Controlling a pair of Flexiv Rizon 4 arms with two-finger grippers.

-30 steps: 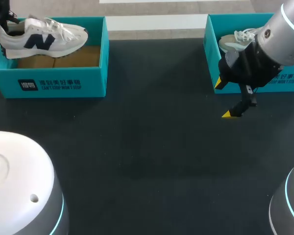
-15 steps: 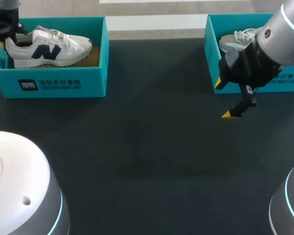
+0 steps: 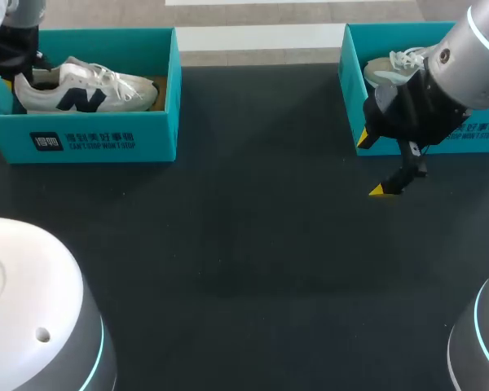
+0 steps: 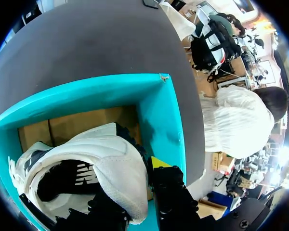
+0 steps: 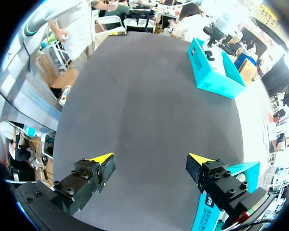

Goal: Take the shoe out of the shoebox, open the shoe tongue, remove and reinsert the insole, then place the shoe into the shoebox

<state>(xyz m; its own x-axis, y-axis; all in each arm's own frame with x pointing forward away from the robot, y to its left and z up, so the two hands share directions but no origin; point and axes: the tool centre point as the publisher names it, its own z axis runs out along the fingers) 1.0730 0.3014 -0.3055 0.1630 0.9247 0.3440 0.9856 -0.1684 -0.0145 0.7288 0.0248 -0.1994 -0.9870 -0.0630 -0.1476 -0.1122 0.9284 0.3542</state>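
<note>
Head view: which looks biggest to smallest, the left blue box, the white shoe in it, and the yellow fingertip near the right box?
1. left shoebox
2. white shoe, being lowered into that box
3. yellow fingertip of the right gripper, by far the smallest

At the far left corner of the tabletop, the front wall of the shoebox (image 3: 98, 134) hides the sole and the lower side of the shoe (image 3: 85, 85). In the left wrist view the left gripper (image 4: 135, 190) grips the heel, but only one yellow tip shows, because the heel covers the other finger, and the front end of the shoe runs into the black rim. At the far right edge of the tabletop, the right arm (image 3: 464, 65) covers most of a second shoe (image 3: 395, 63), and its box (image 3: 352, 90) is cut off by the side of the head view.
</note>
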